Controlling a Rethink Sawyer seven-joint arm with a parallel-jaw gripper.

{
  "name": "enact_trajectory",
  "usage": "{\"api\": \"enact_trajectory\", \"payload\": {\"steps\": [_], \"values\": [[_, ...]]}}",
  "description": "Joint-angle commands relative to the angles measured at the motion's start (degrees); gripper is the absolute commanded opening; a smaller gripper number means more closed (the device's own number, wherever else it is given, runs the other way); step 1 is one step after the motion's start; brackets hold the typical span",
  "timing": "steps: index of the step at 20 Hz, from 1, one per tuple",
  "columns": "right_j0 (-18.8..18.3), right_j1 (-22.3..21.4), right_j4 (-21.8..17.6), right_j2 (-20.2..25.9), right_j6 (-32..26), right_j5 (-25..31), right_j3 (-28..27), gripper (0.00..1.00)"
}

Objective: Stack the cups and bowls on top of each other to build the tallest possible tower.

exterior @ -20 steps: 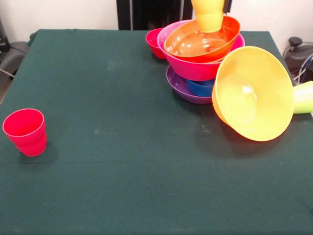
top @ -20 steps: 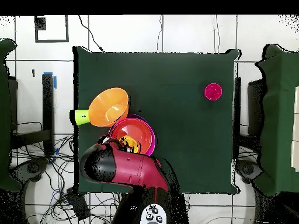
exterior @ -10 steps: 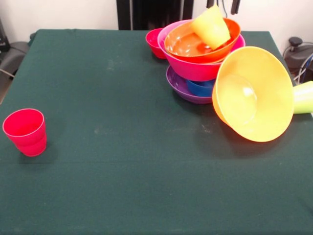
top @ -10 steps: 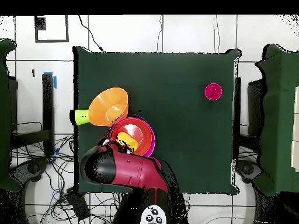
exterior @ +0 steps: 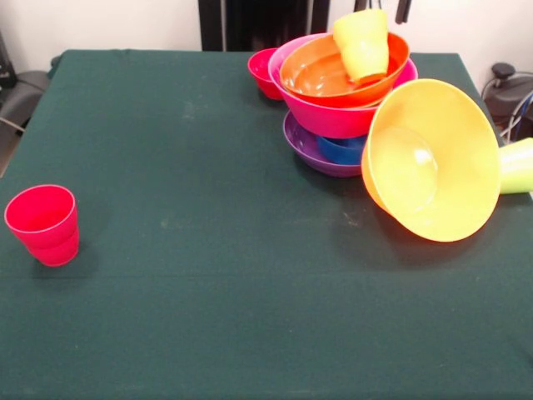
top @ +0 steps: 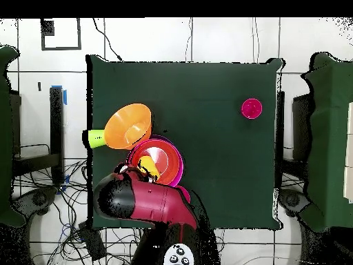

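Front view: a yellow plastic cup point(exterior: 362, 43) is lying tilted inside the glossy red-orange bowl point(exterior: 329, 73), which is nesting in the large pink bowl point(exterior: 333, 115) above the small blue bowl point(exterior: 341, 150) and purple bowl point(exterior: 310, 150), forming the tower. The gripper point(exterior: 385, 8) is showing only its tips at the top edge, apart from the cup; whether it is open cannot be told. A light orange bowl point(exterior: 433, 158) is resting on its side just beside the tower, and a red tumbler point(exterior: 43, 223) is standing well apart.

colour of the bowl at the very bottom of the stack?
Purple: the purple bowl sits lowest, under the blue bowl and pink bowl. Front view shows it best.
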Motion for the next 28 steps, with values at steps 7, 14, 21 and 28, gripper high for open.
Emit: {"api": "enact_trajectory", "payload": {"steps": [7,14,21,28], "values": [[2.83,-2.97,1.25,-1.16,10.44,8.11,-1.67,1.00],[3.13,-6.84,0.08,-3.27,9.89,19.17,-6.20,1.00],[2.30,-7.95,-0.48,-3.48,9.28,25.22,-9.83,1.00],[0.02,-5.45,-1.20,-2.52,7.08,27.48,-14.71,1.00]]}}
